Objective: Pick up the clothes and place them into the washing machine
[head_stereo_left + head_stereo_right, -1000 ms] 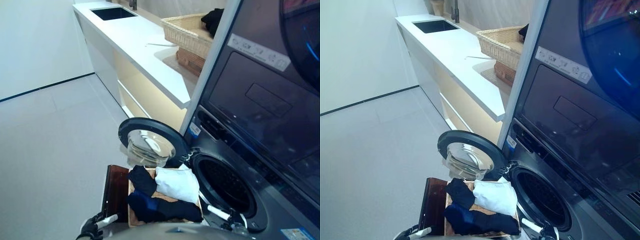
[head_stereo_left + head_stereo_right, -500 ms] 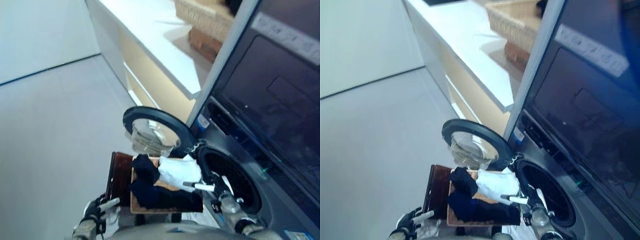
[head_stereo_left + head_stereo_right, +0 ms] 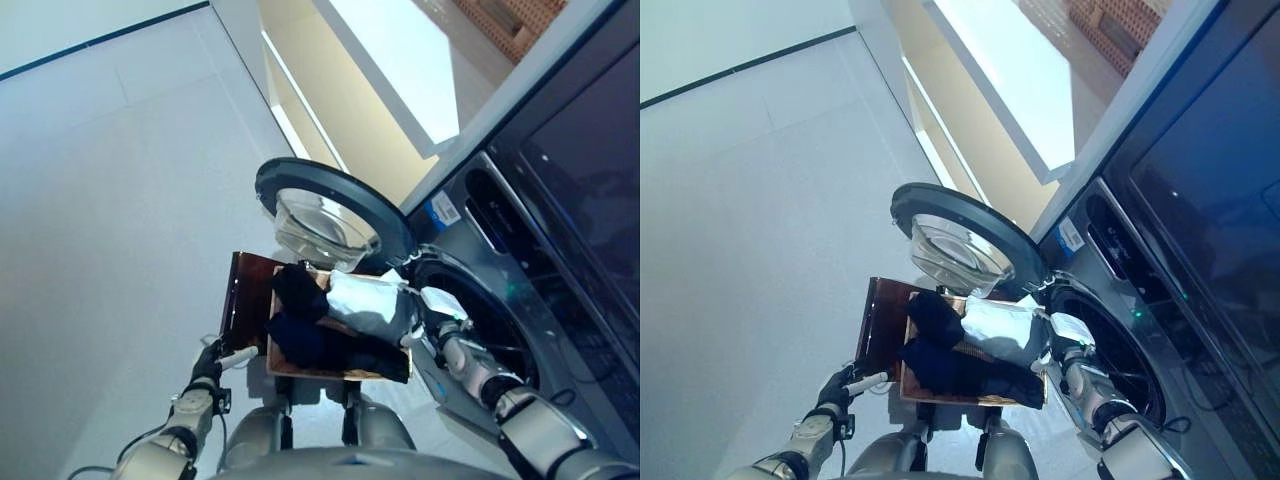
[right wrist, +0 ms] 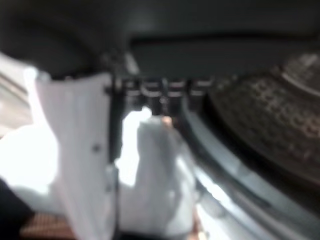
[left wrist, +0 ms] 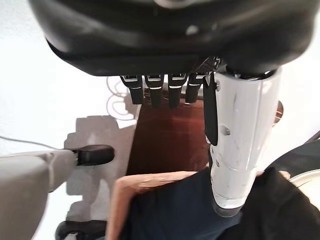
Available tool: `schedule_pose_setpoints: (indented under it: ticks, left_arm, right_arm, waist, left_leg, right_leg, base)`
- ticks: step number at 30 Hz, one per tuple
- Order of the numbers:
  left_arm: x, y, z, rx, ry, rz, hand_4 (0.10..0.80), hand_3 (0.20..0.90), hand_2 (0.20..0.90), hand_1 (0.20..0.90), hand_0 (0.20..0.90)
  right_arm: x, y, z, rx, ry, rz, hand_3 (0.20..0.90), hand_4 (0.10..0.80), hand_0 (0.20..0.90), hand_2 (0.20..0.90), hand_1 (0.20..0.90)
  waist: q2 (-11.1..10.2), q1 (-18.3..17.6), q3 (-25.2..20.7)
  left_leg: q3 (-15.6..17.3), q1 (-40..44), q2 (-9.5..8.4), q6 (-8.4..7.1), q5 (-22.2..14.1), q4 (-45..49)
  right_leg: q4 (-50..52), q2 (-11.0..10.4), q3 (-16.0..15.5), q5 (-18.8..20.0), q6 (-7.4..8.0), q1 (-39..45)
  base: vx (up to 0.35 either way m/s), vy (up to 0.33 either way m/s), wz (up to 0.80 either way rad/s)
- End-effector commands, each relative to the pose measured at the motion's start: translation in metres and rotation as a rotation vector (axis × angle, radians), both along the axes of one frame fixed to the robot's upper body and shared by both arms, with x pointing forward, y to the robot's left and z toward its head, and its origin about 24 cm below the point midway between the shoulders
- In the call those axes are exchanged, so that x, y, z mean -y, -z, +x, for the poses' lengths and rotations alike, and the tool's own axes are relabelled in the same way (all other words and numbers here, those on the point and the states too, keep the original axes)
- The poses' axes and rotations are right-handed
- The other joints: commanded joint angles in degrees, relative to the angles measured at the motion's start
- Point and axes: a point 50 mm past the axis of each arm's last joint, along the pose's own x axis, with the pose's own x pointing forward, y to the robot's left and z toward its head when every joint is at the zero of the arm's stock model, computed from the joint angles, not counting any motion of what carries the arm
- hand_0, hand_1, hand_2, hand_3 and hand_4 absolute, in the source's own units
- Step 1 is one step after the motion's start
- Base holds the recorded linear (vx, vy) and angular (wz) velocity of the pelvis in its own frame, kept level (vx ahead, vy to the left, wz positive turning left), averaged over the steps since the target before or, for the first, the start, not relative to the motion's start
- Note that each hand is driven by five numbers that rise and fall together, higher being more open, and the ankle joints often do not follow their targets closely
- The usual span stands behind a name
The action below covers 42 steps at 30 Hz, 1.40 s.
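The right hand [image 3: 437, 322] reaches over the near edge of the washing machine's [image 3: 520, 300] open drum mouth and meets the white garment [image 3: 368, 305]. In its own wrist view the white-covered thumb and the short row of fingers [image 4: 160, 95] are open, with a fold of that white cloth [image 4: 150, 165] between them. The white garment lies at the hand's fingertips, on the end of the wicker tray [image 3: 300, 368] nearest the drum. Beyond it, farther from the hand, a black garment [image 3: 298, 290] sits bunched, and a dark navy garment [image 3: 330, 345] spreads along the tray just beside the hand's thumb side. The tray rests on a dark brown stool [image 3: 247, 300]. The round machine door [image 3: 330, 210] stands swung open, beyond the tray from the right hand. The drum opening [image 3: 1110, 350] lies just beside the right hand, on the side away from the clothes. The left hand [image 3: 212, 362] hovers low beside the stool, well apart from the clothes. Its wrist view shows the fingers [image 5: 160, 90] open in a row with the thumb straight, holding nothing, the stool's brown top [image 5: 170, 145] and the dark cloth [image 5: 200, 210] just past them.
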Motion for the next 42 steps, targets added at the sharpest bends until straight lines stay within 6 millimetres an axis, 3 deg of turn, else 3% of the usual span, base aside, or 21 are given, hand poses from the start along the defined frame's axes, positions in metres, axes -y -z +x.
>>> schedule_pose_setpoints:
  ticks: [1, 9, 15, 25, 35, 40, 41, 42]
  left_arm:
    - [-0.002, -0.012, 0.017, 0.104, 0.007, 0.018, 0.800, 0.900, 0.900, 0.900, 0.900]
    - [0.004, -0.020, 0.032, 0.164, 0.009, 0.015, 0.800, 0.900, 0.900, 0.900, 0.900]
    - [0.008, -0.023, 0.037, 0.178, 0.014, 0.006, 0.800, 0.900, 0.900, 0.900, 0.900]
    - [0.007, -0.023, 0.042, 0.158, 0.026, 0.033, 0.800, 0.900, 0.900, 0.900, 0.900]
    - [0.023, -0.045, 0.075, 0.284, 0.033, -0.013, 0.800, 0.900, 0.900, 0.900, 0.900]
    - [0.024, -0.048, 0.079, 0.297, 0.032, -0.016, 0.800, 0.900, 0.900, 0.900, 0.900]
    - [0.024, -0.047, 0.078, 0.292, 0.032, -0.016, 0.800, 0.900, 0.900, 0.900, 0.900]
    - [0.024, -0.047, 0.078, 0.290, 0.031, -0.015, 0.800, 0.900, 0.900, 0.900, 0.900]
  right_arm:
    - [0.002, -0.024, 0.020, 0.131, -0.073, -0.047, 0.900, 0.800, 0.900, 0.900, 0.900]
    - [-0.034, -0.029, 0.034, 0.192, -0.164, -0.001, 0.900, 0.800, 0.900, 0.900, 0.900]
    - [-0.042, -0.031, 0.040, 0.193, -0.141, 0.019, 0.900, 0.800, 0.900, 0.900, 0.900]
    - [-0.053, -0.013, 0.032, 0.102, -0.114, 0.037, 0.900, 0.800, 0.900, 0.900, 0.900]
    - [-0.070, -0.029, 0.050, 0.148, -0.145, 0.070, 0.900, 0.800, 0.900, 0.900, 0.900]
    - [-0.081, -0.032, 0.054, 0.153, -0.186, 0.070, 0.900, 0.800, 0.900, 0.900, 0.900]
    - [-0.084, -0.033, 0.055, 0.150, -0.198, 0.067, 0.582, 0.573, 0.582, 0.582, 0.582]
    - [-0.086, -0.033, 0.056, 0.151, -0.204, 0.067, 0.318, 0.384, 0.318, 0.318, 0.318]
  waist:
    - [-1.66, 1.09, -0.85]
    - [-1.80, 1.29, 0.56]
    - [-1.60, 1.58, 1.17]
    - [-1.45, 1.72, 2.80]
    - [-0.63, 1.77, 5.62]
    - [-0.89, 1.82, 5.78]
    - [-0.99, 1.81, 5.88]
    - [-1.05, 1.71, 5.66]
  left_leg:
    - [0.85, -1.97, -1.40, -4.11, -2.76, 3.90]
    - [1.27, -3.78, -1.65, -3.83, -2.77, 4.84]
    - [1.13, -4.93, -1.89, -3.79, -2.24, 4.80]
    - [1.30, -7.76, -2.40, -3.72, -2.26, 6.58]
    - [2.27, -14.94, -2.61, -3.72, -1.13, 8.56]
    - [2.45, -16.25, -2.57, -3.68, -0.86, 8.35]
    - [2.35, -16.40, -2.56, -3.61, -0.95, 8.37]
    - [2.37, -16.79, -2.67, -3.58, -0.80, 8.36]
  right_leg:
    - [2.89, -2.21, 3.52, 1.82, 1.79, -2.60]
    - [3.31, -2.46, 3.59, 2.60, 2.04, -4.40]
    - [3.27, -2.74, 3.14, 3.03, 2.05, -5.22]
    - [3.95, -3.22, 3.23, 3.43, 1.84, -7.48]
    - [5.08, -3.32, 3.75, 4.75, 1.52, -14.41]
    - [4.62, -3.32, 3.94, 5.34, 1.62, -15.73]
    - [4.40, -3.34, 4.17, 5.62, 1.69, -15.87]
    - [4.26, -3.48, 4.18, 5.88, 1.75, -16.18]
  base:
    - [-0.016, 0.015, -0.03]
    - [-0.024, 0.017, -0.02]
    - [-0.015, 0.029, 0.05]
    - [-0.018, 0.018, 0.01]
    - [-0.066, 0.028, -0.02]
    - [-0.024, 0.014, -0.05]
    - [-0.016, 0.018, -0.03]
    - [-0.016, 0.027, -0.05]
